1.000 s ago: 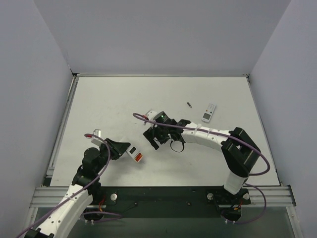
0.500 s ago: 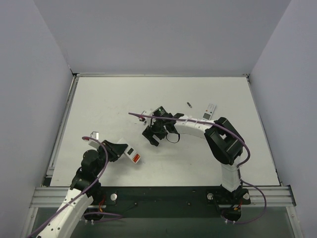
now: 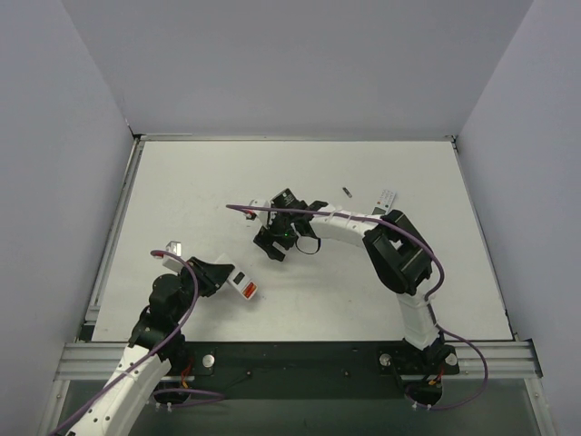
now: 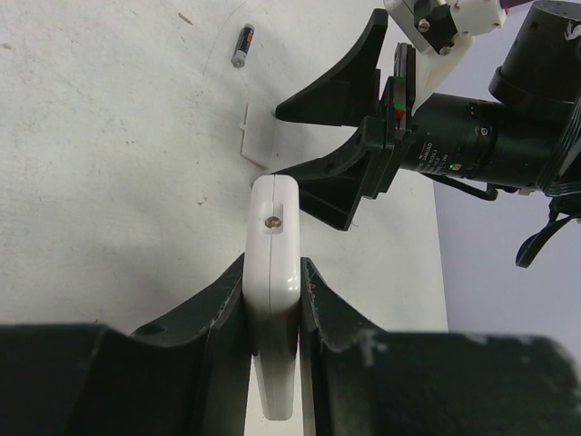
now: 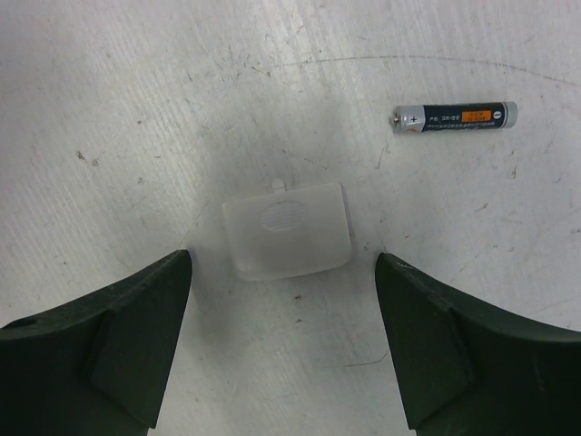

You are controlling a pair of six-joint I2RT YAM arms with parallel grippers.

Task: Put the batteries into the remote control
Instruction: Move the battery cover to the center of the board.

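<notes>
Item 1: remote control [image 3: 243,283], white face showing from above, white edge clamped between the fingers of my left gripper [image 4: 272,268], near-left of the table [image 3: 182,182].
Item 2: right gripper [image 5: 283,300], fingers spread wide to either side of a white battery cover [image 5: 287,229] lying flat, neither touching it.
Item 3: dark battery [image 5: 454,117], near the cover, apart.
Item 4: white-faced remote [image 3: 386,202], far right.
</notes>
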